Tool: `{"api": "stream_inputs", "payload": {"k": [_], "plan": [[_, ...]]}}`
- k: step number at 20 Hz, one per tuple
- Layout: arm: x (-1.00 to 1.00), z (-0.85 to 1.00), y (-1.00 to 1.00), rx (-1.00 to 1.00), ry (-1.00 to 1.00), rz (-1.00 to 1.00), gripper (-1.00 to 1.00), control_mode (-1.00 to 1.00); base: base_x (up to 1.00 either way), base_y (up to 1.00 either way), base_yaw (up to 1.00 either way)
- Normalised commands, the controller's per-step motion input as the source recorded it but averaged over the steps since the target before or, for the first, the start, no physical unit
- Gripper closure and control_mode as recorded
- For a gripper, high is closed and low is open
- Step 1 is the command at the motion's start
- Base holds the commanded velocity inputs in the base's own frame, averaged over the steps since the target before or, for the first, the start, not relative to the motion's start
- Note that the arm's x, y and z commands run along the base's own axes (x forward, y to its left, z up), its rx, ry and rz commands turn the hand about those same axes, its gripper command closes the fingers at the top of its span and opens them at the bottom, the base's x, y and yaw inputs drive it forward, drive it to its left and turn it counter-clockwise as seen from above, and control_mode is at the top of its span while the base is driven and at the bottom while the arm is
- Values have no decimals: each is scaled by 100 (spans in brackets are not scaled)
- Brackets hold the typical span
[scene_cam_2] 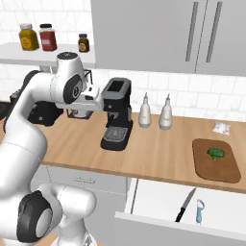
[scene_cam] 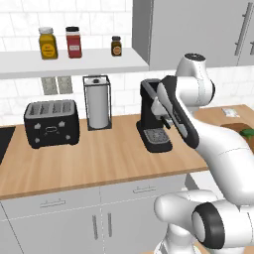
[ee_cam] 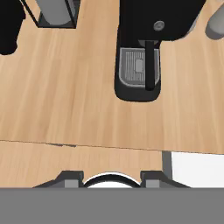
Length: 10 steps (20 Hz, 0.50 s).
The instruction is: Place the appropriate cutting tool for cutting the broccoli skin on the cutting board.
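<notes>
The white arm is bent high above the pale wooden counter (scene_cam_2: 86, 144), and its gripper (scene_cam_2: 98, 98) hangs in the air just beside the black coffee machine (scene_cam_2: 116, 114), to the left of it in the right base view. From the pictures I cannot tell if the jaws are open or closed; nothing is seen between them. In the hand view the gripper looks straight down on the counter, with the drip tray of the coffee machine ahead of it. The cutting board (scene_cam_2: 215, 160) lies flat on the counter far to the right, well apart from the gripper, and the broccoli (scene_cam_2: 216, 153) sits on the board, near its middle. Below the counter a drawer (scene_cam_2: 168, 211) stands open; inside it lie a knife (scene_cam_2: 185, 205) with a black handle and, just beside it, a peeler (scene_cam_2: 199, 211) with a light blue handle. Two white bottles (scene_cam_2: 154, 113) stand between the coffee machine and the board. On the left part of the counter stand a black toaster (scene_cam: 51, 123) and a paper towel holder (scene_cam: 97, 102). Three jars (scene_cam: 73, 42) stand on the shelf above them.
</notes>
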Motion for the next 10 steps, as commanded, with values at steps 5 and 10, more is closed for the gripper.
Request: {"api": "stream_inputs", "payload": {"k": [5, 10], "plan": [[-21, -13, -24, 0, 0, 0, -100, -100, 0, 0, 0], [-42, -40, -80, 0, 0, 0, -100, -100, 0, 0, 0]]}}
